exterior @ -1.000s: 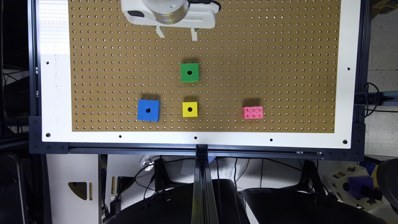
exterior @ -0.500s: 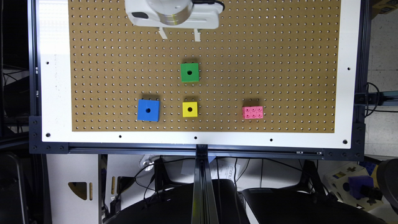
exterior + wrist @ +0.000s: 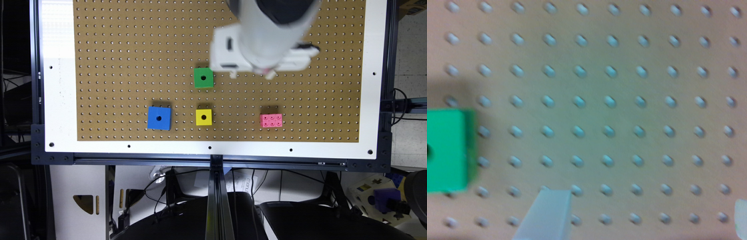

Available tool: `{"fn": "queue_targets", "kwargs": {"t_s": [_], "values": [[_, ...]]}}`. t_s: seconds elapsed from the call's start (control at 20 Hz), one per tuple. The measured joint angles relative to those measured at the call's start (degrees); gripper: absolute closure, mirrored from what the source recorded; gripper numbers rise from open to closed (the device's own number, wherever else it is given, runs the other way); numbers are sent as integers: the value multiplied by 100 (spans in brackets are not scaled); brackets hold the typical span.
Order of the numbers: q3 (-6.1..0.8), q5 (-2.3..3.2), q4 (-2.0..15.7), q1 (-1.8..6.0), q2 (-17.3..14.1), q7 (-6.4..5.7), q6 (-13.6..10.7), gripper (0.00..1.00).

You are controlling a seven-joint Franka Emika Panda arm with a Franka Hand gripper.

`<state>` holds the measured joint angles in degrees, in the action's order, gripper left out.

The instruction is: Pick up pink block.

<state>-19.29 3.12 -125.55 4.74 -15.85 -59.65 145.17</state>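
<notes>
Pink block point(image 3: 271, 120) sits untouched at the near right of the pegboard point(image 3: 133, 50), while your gripper point(image 3: 252, 74), fingers apart, has swung rightward from the far edge toward it.

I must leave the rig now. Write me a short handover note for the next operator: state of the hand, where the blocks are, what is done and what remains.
Hand: open and empty, above the pegboard, just to the exterior view's right of the green block.
Pink block: flat on the board near its front edge, on the exterior view's right, untouched.
Yellow block and blue block sit in the same row, to the exterior view's left of it.
Done: nothing grasped.
Left: bring the hand over the pink block, lower, close, lift.
</notes>
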Motion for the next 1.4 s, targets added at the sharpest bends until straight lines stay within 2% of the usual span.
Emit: {"fn": "queue_targets", "kwargs": {"t_s": [0.1, 0.15, 0.25, 0.3, 0.55, 0.7, 0.8, 0.95, 1.05, 1.15, 1.4], "values": [[-86, 216, 529, -87, -413, -280, -199, 0], [-91, 263, 714, -118, -543, -328, -283, 0], [-92, 283, 979, -138, -709, -335, -423, 0], [-92, 285, 1045, -139, -742, -335, -463, 0], [-86, 286, 1154, -138, -769, -335, -497, 0], [-74, 305, 1316, -139, -858, -335, -498, 0], [-72, 343, 1579, -143, -1028, -335, -545, 0], [-72, 436, 1988, -151, -1332, -335, -676, 0], [-70, 475, 2185, -163, -1483, -335, -751, 0], [-59, 514, 2282, -184, -1614, -341, -761, 0], [-25, 594, 2317, -210, -1889, -348, -658, 0]]}}
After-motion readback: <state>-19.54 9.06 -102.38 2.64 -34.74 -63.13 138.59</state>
